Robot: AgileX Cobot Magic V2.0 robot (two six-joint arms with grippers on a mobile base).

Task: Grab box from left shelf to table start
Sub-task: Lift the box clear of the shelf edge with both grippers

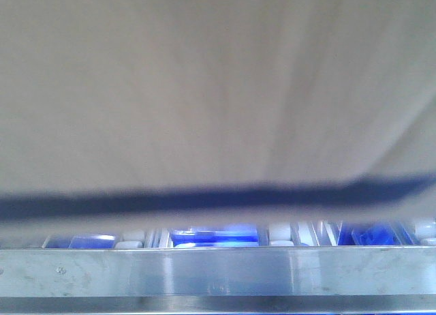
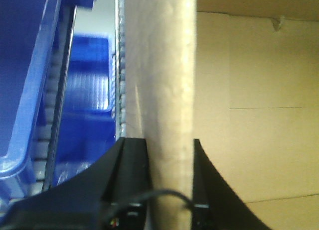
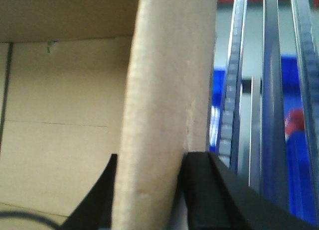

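Cardboard box [image 1: 218,83] is clamped by left claw [image 2: 167,146] and right claw [image 3: 150,158] on opposite walls; draw both back evenly, keeping it level above the shelf [image 1: 218,271]

All 3 views are soft and blurred. In the front view the box [image 1: 218,83] looks hazy, washed-out grey-beige, with a dark shadow band running from 9 to 3 o'clock under it. The left shelf [image 1: 218,271] at 6 o'clock shows pale glare. Both wrist views are fairly bright, the blue bins [image 2: 84,90] smeared.
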